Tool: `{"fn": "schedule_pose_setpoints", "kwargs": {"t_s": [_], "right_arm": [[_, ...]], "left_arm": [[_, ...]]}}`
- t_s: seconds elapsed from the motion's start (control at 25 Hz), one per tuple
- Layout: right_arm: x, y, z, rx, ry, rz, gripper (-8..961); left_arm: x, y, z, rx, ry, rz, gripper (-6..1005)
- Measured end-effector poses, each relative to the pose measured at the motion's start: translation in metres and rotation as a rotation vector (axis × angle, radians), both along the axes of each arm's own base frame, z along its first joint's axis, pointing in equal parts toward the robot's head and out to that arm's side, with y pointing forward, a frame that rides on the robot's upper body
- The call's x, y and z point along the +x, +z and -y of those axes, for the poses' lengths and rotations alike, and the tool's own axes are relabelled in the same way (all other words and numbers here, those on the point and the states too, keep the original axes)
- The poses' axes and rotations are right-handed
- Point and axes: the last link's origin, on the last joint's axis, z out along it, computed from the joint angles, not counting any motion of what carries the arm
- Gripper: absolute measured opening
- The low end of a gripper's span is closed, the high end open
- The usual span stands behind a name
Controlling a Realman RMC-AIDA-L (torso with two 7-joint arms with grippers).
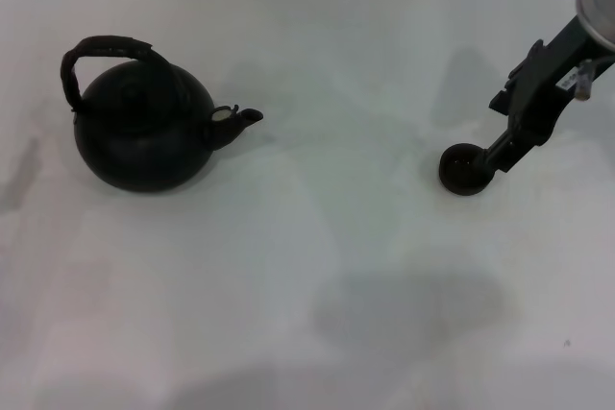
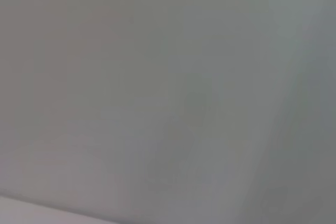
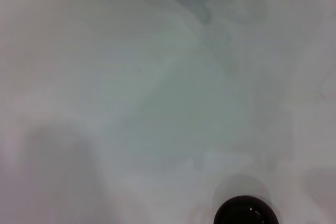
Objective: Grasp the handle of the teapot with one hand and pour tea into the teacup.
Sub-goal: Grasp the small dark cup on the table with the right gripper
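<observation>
**Entry: pouring set, right gripper over the cup, teapot not yet grasped**

- Teapot point(image 1: 146, 132): stands upright on the white surface point(image 1: 317, 266), robot's left side. Spout points toward the robot's right. Handle point(image 1: 101, 53) arches free above the lid; nothing touches it.
- Teacup point(image 1: 465, 169): upright on the surface, robot's right side, well apart from the teapot. Seen again close under the right wrist camera.
- Right gripper point(image 1: 492, 158): reaches down from the upper right, tip above the teacup. Whether the fingers pinch its wall cannot be told.
- Left gripper: not in view; its wrist camera shows only blank surface.

Step in hand, as judged: the right gripper is over the cup, whether or not it holds it being unclear; grasping the handle is not yet begun.

Next move calls for: a gripper brought over the handle's arch, closing across it, then a lift and carry toward the cup.

Room: open surface between pot and cup, no obstruction. The far edge runs behind both items; the cup sits nearer the right side.
</observation>
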Motion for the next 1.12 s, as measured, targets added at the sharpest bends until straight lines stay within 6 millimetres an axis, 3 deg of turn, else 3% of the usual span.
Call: {"fn": "schedule_pose_setpoints", "kwargs": {"t_s": [0.52, 1.12], "right_arm": [[-0.006, -0.031, 0.013, -0.079, 0.082, 0.134, 824], [-0.008, -0.056, 0.011, -0.073, 0.205, 0.167, 825]], "left_arm": [[-0.003, 0.0, 0.002, 0.009, 0.021, 0.003, 886], [0.001, -0.008, -0.001, 0.005, 0.029, 0.043, 887]]}}
